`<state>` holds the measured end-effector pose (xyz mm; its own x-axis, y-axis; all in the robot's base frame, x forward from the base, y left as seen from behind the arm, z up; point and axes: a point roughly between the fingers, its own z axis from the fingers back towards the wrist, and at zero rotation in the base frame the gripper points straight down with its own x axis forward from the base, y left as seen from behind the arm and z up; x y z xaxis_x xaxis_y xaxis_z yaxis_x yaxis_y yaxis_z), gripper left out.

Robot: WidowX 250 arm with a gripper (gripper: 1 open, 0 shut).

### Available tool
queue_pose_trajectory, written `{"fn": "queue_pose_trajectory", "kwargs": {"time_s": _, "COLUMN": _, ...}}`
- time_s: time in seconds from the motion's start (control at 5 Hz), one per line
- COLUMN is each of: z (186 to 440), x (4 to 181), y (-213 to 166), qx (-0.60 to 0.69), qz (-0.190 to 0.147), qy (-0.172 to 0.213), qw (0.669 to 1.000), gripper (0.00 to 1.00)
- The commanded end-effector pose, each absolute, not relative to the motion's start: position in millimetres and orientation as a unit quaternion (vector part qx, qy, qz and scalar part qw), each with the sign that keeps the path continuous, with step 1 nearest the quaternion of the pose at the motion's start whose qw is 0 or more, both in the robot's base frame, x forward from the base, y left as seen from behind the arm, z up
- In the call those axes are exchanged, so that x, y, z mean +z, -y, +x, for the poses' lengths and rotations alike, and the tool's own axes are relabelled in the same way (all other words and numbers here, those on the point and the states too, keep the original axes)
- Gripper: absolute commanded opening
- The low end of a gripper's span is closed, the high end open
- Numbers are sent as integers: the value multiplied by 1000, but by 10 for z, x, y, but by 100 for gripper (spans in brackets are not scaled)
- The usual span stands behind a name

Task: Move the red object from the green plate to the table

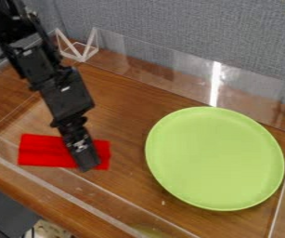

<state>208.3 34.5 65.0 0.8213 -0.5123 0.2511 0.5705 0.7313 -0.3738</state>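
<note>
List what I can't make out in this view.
- Tips of the hand: dark and blurred against the red block, so grip or mere contact is unclear.
- Middle of the block: covered by the hand.
- Upper arm: cut off by the top edge.
- Block's underside: facing away from the camera.

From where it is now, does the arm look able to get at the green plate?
Probably yes: the green plate lies flat with nothing on it, and only bare tabletop separates it from the arm.
</note>
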Motion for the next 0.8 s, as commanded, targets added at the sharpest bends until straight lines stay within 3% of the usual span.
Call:
{"fn": "queue_pose_trajectory", "kwargs": {"time_s": 0.0, "z": 2143, "x": 916, "y": -171, "qx": -250, "qz": -196, "qy": 99, "qw": 943, "gripper": 0}}
{"fn": "queue_pose_trajectory", "kwargs": {"time_s": 0.4, "z": 2114, "x": 1298, "y": -240, "qx": -211, "qz": -189, "qy": 116, "qw": 952, "gripper": 0}}
{"fn": "queue_pose_trajectory", "kwargs": {"time_s": 0.6, "z": 2108, "x": 1406, "y": -214, "qx": -203, "qz": -189, "qy": 117, "qw": 954, "gripper": 0}}
